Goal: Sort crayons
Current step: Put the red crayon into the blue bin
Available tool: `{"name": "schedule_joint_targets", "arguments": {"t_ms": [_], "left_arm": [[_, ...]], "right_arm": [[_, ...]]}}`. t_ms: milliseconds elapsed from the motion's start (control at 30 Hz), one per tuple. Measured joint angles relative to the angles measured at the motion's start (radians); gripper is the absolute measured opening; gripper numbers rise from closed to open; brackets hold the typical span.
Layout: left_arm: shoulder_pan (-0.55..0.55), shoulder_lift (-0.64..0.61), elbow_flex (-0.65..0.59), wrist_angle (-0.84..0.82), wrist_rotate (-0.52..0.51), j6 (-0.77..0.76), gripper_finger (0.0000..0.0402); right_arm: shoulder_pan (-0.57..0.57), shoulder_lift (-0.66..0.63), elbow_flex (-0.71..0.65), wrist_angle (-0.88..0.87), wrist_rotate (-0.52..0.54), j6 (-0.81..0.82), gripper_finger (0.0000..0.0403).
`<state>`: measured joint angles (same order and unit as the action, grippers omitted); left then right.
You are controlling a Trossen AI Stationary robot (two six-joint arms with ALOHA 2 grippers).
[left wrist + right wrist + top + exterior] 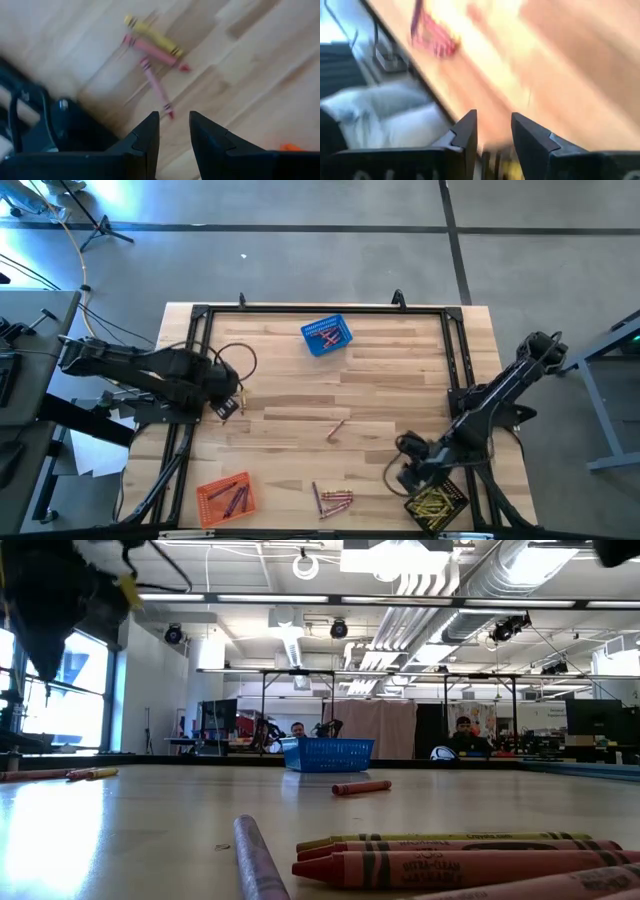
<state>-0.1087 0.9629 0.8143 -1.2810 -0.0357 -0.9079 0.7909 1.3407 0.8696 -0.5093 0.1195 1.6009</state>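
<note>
Three crayons lie on the wood below my left gripper [174, 116]: a yellow one [152, 36], a red one [155, 51] and a pink one [156, 87]. The left gripper [230, 406] points down near the table's left edge, open, with nothing between its fingers. One crayon [335, 428] lies alone mid-table. A small pile of crayons [333, 500] lies at the near edge. My right gripper [412, 478] hangs open and empty beside the black basket [437, 502] of yellow crayons; its wrist view [493, 116] is blurred.
A blue basket [327, 336] with crayons stands at the far middle, an orange basket [225, 498] with crayons at the near left. A black frame [200, 315] runs around the tabletop. People sit in the room behind the table [462, 730].
</note>
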Motion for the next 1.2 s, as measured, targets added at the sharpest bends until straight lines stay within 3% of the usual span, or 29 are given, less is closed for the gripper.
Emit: {"name": "schedule_joint_targets", "arguments": {"t_ms": [167,400,733,1000,1200], "left_arm": [[-0.057,0.006,-0.104,0.009,-0.010,-0.151,0.0094],[-0.110,0.024,-0.106,0.069,-0.095,-0.257,0.0094],[-0.173,0.148,-0.109,0.080,-0.095,-0.296,0.0097],[-0.177,0.245,-0.109,0.089,-0.054,-0.251,0.0131],[-0.175,0.297,-0.108,0.200,-0.055,-0.262,0.0153]], "right_arm": [[-0.109,0.000,0.000,-0.003,0.053,-0.200,0.0106],[-0.273,0.000,0.000,-0.017,-0.033,-0.531,0.0106],[-0.430,0.000,0.000,-0.131,-0.069,-0.636,0.0106],[-0.486,0.000,0.000,-0.128,-0.077,-0.769,0.0106],[-0.509,0.000,0.000,-0.131,-0.094,-0.828,0.0106]]}}
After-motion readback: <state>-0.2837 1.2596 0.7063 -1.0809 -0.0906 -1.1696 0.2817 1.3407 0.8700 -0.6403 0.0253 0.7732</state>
